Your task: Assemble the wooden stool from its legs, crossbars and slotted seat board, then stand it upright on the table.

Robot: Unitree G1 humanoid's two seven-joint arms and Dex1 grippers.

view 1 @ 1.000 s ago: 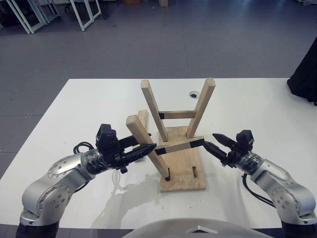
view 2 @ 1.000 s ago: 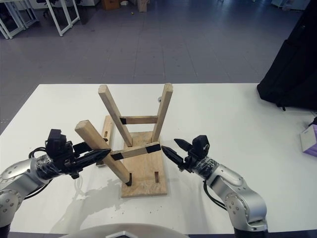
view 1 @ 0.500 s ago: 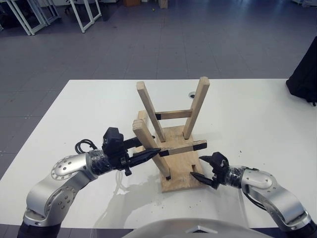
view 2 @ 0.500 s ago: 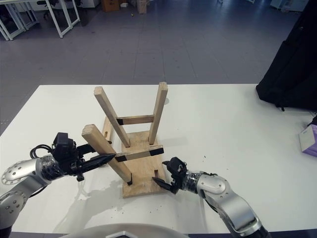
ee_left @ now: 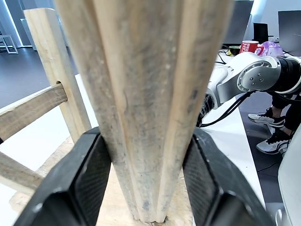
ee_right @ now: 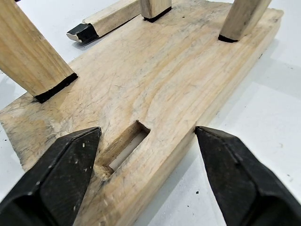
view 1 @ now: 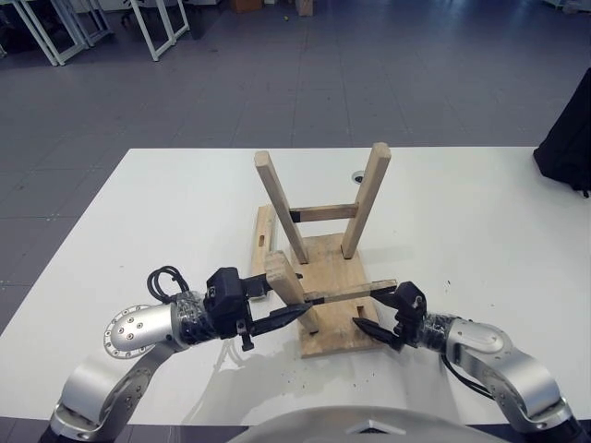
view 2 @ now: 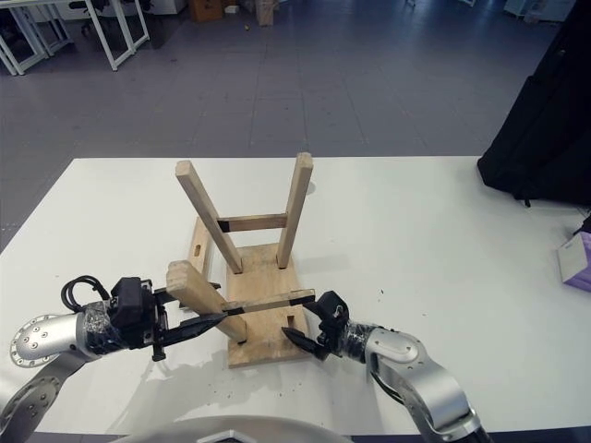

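Observation:
The slotted seat board (view 1: 337, 277) lies flat on the white table (view 1: 480, 221). Two legs (view 1: 367, 198) joined by a crossbar (view 1: 328, 212) stand upright in its far slots. My left gripper (view 1: 294, 310) is shut on a third leg (view 1: 284, 277), tilted over the board's near left part; the pads (ee_left: 89, 179) clamp its sides. That leg's crossbar (view 1: 351, 295) points right, its black tip free. My right gripper (view 1: 374, 329) is open at the board's near right corner, its fingers (ee_right: 61, 183) either side of an empty slot (ee_right: 124, 147).
A loose leg (view 1: 263, 235) lies flat on the table against the board's left side. A cable hole (view 1: 360, 173) sits at the table's far middle. A black bag (view 1: 568, 138) stands off the right edge, and a purple object (view 2: 577, 258) lies at the far right.
My left gripper has brought the leg and its crossbar lower and nearer over the board. My right gripper dropped from the crossbar's tip to the board's near right corner, then stayed.

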